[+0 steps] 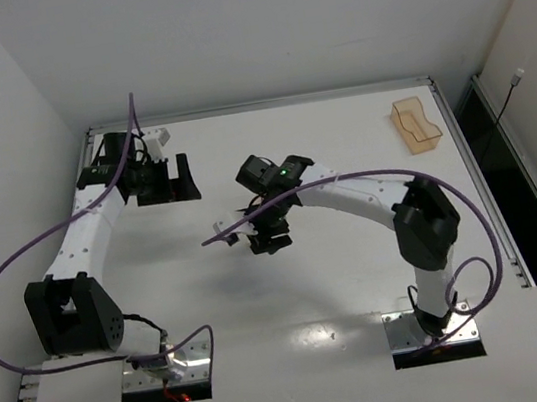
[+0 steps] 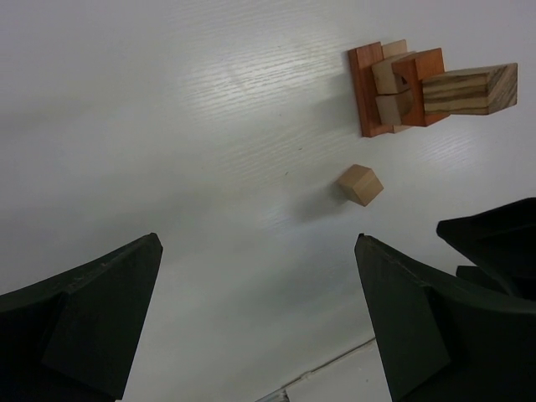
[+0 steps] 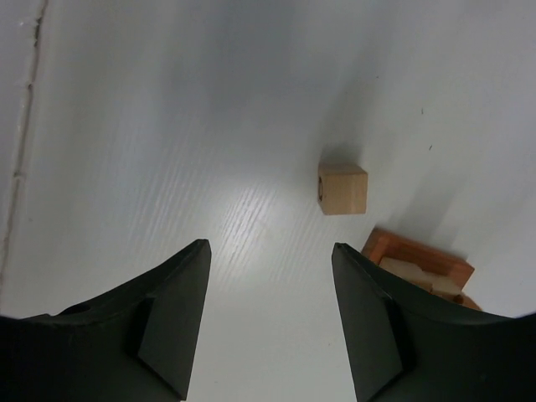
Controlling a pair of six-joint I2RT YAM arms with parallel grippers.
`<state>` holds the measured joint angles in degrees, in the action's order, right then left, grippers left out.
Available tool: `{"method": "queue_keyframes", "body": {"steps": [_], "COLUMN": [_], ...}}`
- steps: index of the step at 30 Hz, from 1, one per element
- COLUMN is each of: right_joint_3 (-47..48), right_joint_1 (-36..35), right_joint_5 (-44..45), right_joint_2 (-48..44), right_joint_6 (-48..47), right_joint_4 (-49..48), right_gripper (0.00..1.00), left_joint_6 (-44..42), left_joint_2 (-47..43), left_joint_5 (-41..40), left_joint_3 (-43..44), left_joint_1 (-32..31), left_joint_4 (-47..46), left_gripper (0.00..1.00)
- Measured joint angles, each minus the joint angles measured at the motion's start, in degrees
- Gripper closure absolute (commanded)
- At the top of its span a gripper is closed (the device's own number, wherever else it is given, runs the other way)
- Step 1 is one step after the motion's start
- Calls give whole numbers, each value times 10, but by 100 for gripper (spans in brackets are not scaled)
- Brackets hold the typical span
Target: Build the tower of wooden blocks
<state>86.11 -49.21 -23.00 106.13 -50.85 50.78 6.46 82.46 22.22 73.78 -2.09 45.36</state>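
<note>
right hand (image 3: 270, 251) part-open, empty, near small tan wooden cube (image 3: 342, 189), likely for pickup | left hand (image 2: 258, 243) wide, empty | red-and-tan wooden block cluster (image 2: 410, 84) just beside

The left arm (image 1: 82, 239) and the right arm (image 1: 353, 191) both have white links, bulky black joints and black wedge-shaped fingers (image 2: 84, 318), and a purple cable (image 1: 132, 115) loops along each.

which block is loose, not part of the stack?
The light tan cube, lying alone on the table. The other blocks, tan and reddish-orange, are packed together in one cluster.
</note>
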Motion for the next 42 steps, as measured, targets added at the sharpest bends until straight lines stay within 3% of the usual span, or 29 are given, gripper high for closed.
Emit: {"method": "queue_keyframes", "body": {"steps": [15, 42], "right_joint_3": [126, 175], "right_joint_1": [-20, -15], "right_joint_5": [80, 134], "right_joint_2": [154, 235], "right_joint_6": [-6, -22], "right_joint_4": [11, 19], "right_gripper": [43, 43], "left_joint_6": [0, 2], "left_joint_2": [26, 27], "left_joint_5": [58, 91], "left_joint_3": [7, -1], "left_joint_1": [21, 45], "left_joint_4": [-5, -23], "left_gripper": [0, 0]}}
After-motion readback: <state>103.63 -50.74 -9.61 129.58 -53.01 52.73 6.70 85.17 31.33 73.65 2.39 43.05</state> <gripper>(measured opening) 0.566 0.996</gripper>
